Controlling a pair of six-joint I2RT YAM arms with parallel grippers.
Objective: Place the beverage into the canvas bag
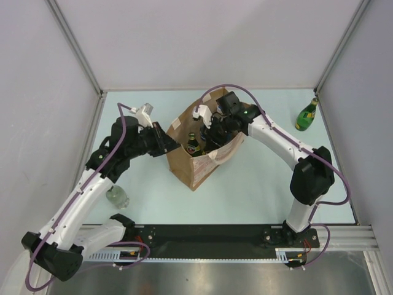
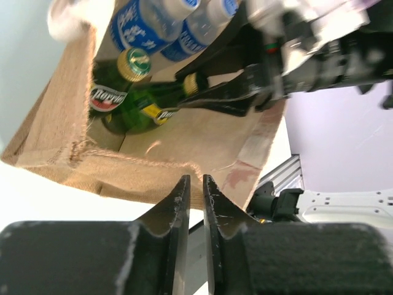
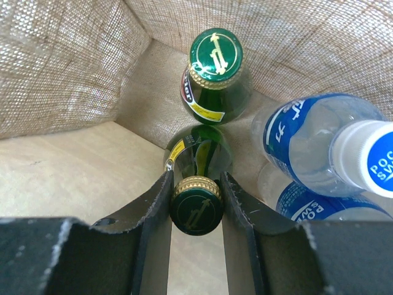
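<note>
Six bottles (image 3: 214, 61), one canvas bag (image 1: 189, 167)

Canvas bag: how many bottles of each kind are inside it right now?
Green glass bottles: 2 (free green bottle, held green bottle in the right gripper)
Blue-labelled plastic bottles: 2
Total in the canvas bag: 4

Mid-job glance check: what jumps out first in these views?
The right hand, down inside the bag, grips a green bottle by the neck, beside another green bottle and two water bottles. The left hand pinches the bag's rim. A third green bottle sits far right on the table.
</note>
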